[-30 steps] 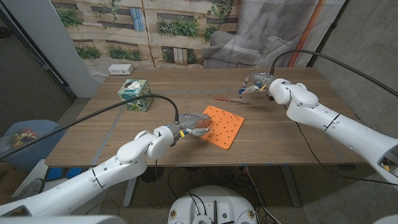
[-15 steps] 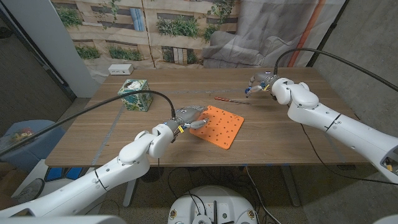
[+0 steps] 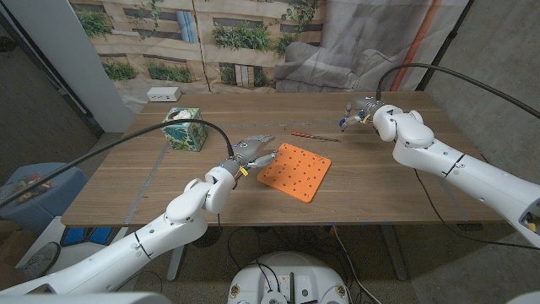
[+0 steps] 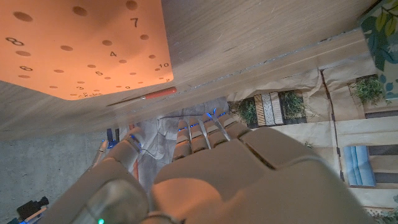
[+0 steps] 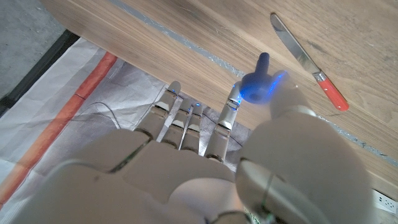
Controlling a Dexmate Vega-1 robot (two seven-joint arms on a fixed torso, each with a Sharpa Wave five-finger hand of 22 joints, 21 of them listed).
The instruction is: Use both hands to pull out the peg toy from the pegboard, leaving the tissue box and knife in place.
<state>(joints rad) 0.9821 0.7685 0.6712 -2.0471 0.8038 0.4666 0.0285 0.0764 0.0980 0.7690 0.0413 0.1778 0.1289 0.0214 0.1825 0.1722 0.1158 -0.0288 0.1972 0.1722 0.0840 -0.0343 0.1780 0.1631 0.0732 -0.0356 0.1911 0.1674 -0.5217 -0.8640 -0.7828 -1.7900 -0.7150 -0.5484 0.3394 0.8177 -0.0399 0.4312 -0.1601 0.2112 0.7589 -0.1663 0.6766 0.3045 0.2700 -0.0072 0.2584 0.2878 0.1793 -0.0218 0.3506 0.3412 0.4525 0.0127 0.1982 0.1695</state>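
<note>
The orange pegboard (image 3: 293, 171) lies flat mid-table, its numbered holes (image 4: 74, 46) bare. My left hand (image 3: 252, 150) hovers just off the board's left corner with fingers (image 4: 202, 132) apart, holding nothing. My right hand (image 3: 360, 111) is raised over the far right of the table and pinches the blue peg toy (image 5: 260, 83) between thumb and a finger, well away from the board. The red-handled knife (image 3: 314, 135) lies behind the board, its blade (image 5: 297, 46) beneath the right hand. The green tissue box (image 3: 183, 128) stands at the left.
A white power strip (image 3: 160, 94) lies at the table's back left corner. Bare wood runs along the front edge and the right side. The knife's red handle (image 4: 152, 95) and the tissue box (image 4: 382, 37) are in the left wrist view.
My left hand has come off the pegboard's left edge and risen toward the back left. The right hand, still pinching the blue peg, has drifted slightly to the right.
</note>
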